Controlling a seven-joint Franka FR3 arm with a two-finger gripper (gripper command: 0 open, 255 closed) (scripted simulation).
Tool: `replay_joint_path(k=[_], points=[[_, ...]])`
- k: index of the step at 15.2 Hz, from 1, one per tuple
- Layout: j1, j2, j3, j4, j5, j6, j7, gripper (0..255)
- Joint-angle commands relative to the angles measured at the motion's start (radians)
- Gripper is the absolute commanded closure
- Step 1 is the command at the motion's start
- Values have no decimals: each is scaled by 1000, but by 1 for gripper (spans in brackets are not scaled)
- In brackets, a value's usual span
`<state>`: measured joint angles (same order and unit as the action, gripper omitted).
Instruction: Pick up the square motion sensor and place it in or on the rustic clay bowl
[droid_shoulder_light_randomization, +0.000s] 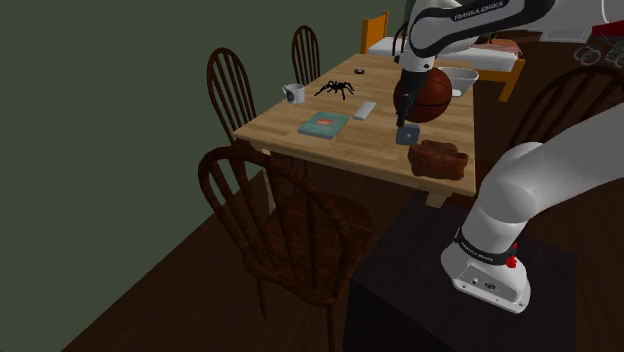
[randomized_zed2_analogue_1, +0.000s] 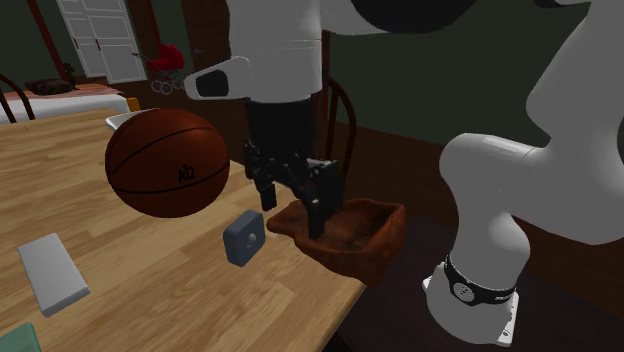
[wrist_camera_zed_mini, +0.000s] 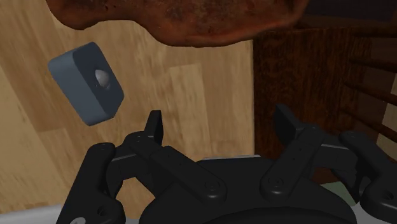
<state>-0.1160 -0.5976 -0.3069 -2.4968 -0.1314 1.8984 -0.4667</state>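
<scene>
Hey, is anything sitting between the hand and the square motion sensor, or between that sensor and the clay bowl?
Nothing visible. The open black hand hangs beside the blue-grey square sensor, and only bare wooden table lies between sensor and reddish-brown clay bowl.

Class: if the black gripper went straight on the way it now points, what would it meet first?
Probably the bare wooden table top: the gripper points down at it, open. The grey square sensor lies to one side, the brown bowl further on; depth is unclear.
</scene>
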Motion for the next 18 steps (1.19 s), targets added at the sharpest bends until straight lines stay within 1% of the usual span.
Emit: replay_joint_path(k=[1,6,10,18], points=[[-10,48,-43,11,-15,40,-49,0],[-23,185,-153,65,-24,128,-176,0],[-24,312,-237,129,4,191,-289,0],[-18,366,-255,67,23,302,-306,0]])
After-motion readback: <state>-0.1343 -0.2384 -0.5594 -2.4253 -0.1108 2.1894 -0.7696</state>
